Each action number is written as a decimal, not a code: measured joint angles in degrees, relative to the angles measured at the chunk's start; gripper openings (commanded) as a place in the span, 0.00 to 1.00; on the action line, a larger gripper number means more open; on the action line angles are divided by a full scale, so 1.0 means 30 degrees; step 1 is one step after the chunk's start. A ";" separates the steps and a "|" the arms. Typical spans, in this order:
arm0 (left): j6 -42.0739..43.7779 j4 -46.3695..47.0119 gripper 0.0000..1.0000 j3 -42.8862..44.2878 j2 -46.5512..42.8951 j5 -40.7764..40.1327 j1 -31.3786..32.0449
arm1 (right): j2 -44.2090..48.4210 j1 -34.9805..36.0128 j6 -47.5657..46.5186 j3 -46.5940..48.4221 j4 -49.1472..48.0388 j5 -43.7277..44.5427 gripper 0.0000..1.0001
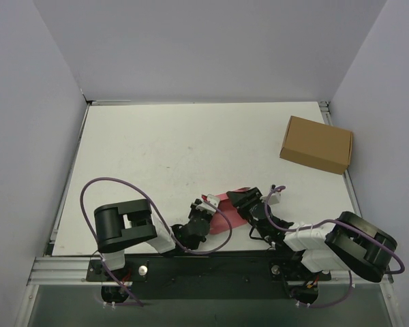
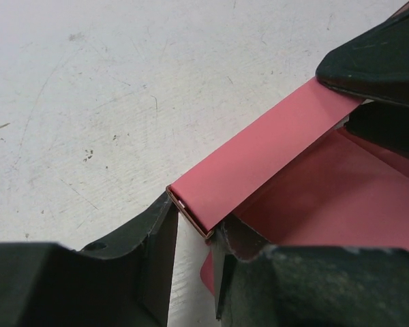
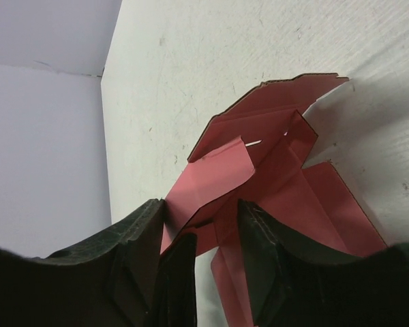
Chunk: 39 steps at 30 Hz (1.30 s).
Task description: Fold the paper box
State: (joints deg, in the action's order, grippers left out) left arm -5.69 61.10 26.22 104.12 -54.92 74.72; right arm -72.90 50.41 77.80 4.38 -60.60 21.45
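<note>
Over the white table (image 1: pixel 157 150), the left arm (image 1: pixel 126 228) and right arm (image 1: pixel 354 245) stretch low from the near edge, wrists angled toward each other, well apart from the brown cardboard box (image 1: pixel 317 144) at the far right. Between them, near the front edge, lies the pink-red paper box (image 1: pixel 225 204), partly folded with flaps raised. The left gripper (image 2: pixel 191 225) pinches one folded wall between narrow jaws, while the right gripper (image 3: pixel 201 218) stands parted astride an upright flap.
</note>
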 measured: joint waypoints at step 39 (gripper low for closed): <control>-0.5384 -0.6164 0.17 0.1814 -0.1785 0.4415 -0.1814 | 0.1938 -0.0080 -0.1304 0.1443 0.4393 0.0109 0.31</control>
State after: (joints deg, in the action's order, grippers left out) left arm -21.85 42.61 31.66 98.76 -41.67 69.28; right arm -67.09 50.17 73.89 8.71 -47.42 21.78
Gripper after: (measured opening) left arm 0.287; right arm 0.397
